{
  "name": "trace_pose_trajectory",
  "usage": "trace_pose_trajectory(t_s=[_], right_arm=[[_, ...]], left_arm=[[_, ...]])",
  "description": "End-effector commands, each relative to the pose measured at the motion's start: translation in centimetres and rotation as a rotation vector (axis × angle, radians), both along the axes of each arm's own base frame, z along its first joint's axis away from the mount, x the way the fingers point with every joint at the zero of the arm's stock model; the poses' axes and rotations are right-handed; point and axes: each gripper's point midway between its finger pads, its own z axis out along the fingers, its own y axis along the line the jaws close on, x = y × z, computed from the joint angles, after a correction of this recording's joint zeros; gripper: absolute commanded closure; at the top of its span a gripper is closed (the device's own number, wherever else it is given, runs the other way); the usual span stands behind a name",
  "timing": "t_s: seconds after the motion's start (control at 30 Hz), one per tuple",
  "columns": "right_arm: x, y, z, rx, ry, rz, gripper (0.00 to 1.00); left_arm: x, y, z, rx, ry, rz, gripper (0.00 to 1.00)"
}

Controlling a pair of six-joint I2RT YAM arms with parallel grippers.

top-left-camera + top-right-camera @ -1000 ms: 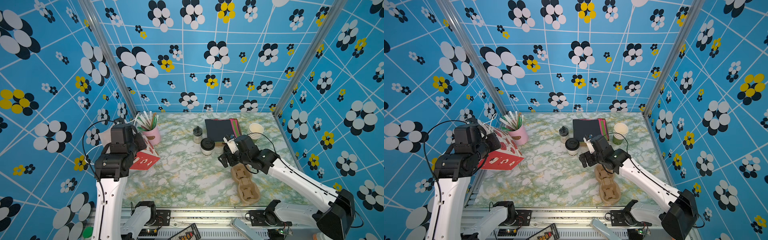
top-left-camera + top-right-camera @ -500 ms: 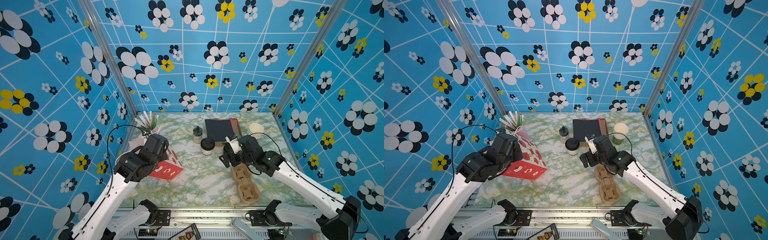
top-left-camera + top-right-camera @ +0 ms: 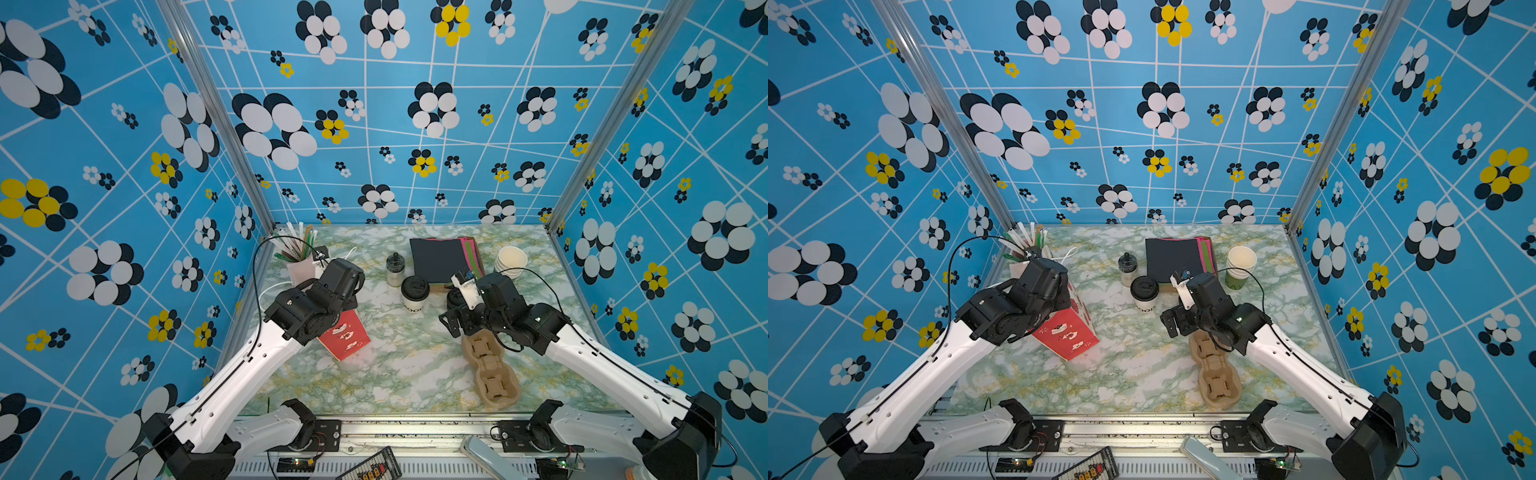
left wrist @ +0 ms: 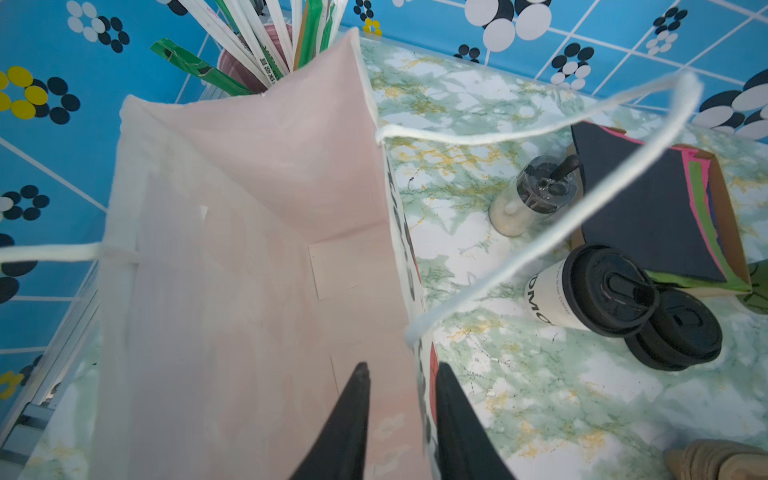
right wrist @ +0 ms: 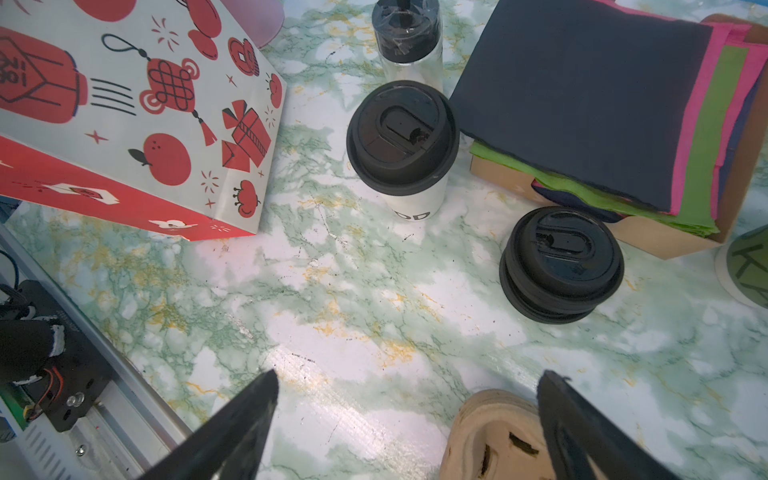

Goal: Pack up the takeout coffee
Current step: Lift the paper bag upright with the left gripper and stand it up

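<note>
Though its side lettering shows only "OD" – the rest turned away – takeout coffee [image 5: 403, 141] stands upright on marble table [image 5: 332, 299], between paper bag [image 5: 124, 83] and lid stack [image 5: 561, 266]. Left gripper [image 4: 403, 368] sits part-open astride the bag's wall, not pinching. Right gripper [image 5: 409, 374] is spread wide, empty; cup carrier [image 5: 490, 440] is cut off by the frame.

I see a squat stack of black lids [image 5: 561, 266] on the green marble table [image 3: 395, 374], just beside a brown box [image 5: 498, 176] piled with dark, pink and green napkins [image 3: 436, 257]. Near the box stand nested paper cups [image 3: 511, 259] and a little jar [image 3: 395, 268] with a black top. A pink cup [image 3: 300, 269] of straws [image 3: 293, 245] stands in the far corner.
</note>
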Motion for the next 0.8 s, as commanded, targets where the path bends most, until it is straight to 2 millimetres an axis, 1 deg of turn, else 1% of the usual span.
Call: trace_pose_trajectory(t_s=[0.0,0.07,0.13,0.23,0.3,0.47,0.5,0.57,0.6,0.67,0.77], right_arm=[[-0.3,-0.3,-0.7,-0.021,0.018,0.012,0.01],[-0.4,-0.3,-0.7,-0.024,0.018,0.014,0.01],[-0.4,-0.4,-0.6,-0.026,0.018,0.015,0.01],[-0.5,-0.4,-0.5,-0.029,0.017,0.018,0.01],[-0.5,-0.5,-0.6,-0.032,0.019,0.019,0.01],[-0.8,-0.6,-0.6,-0.037,0.026,0.019,0.01],[-0.8,-0.7,-0.5,-0.036,0.024,0.018,0.01],[-0.8,-0.8,-0.6,-0.041,0.026,0.016,0.01],[-0.9,-0.8,-0.5,-0.039,0.026,0.016,0.01],[-0.9,-0.8,-0.6,-0.035,0.031,0.015,0.01],[-1.0,-0.7,-0.7,-0.034,0.038,0.016,0.01]], left_arm=[[0.9,-1.0,2.0,0.025,-0.048,-0.07,0.61],[1.3,-1.0,3.2,0.054,-0.07,-0.097,0.58],[1.6,-0.9,4.2,0.084,-0.082,-0.119,0.5],[2.0,-0.3,5.8,0.129,-0.093,-0.146,0.46],[2.2,0.1,6.8,0.165,-0.101,-0.172,0.4],[2.6,-0.3,9.1,0.277,-0.122,-0.369,0.19],[2.6,-0.4,9.1,0.286,-0.109,-0.415,0.16],[3.1,0.6,9.4,0.288,-0.069,-0.445,0.15],[3.3,0.9,9.1,0.286,-0.036,-0.467,0.15],[3.8,2.0,8.2,0.307,0.04,-0.487,0.15],[4.7,2.7,5.5,0.347,0.182,-0.54,0.15]])
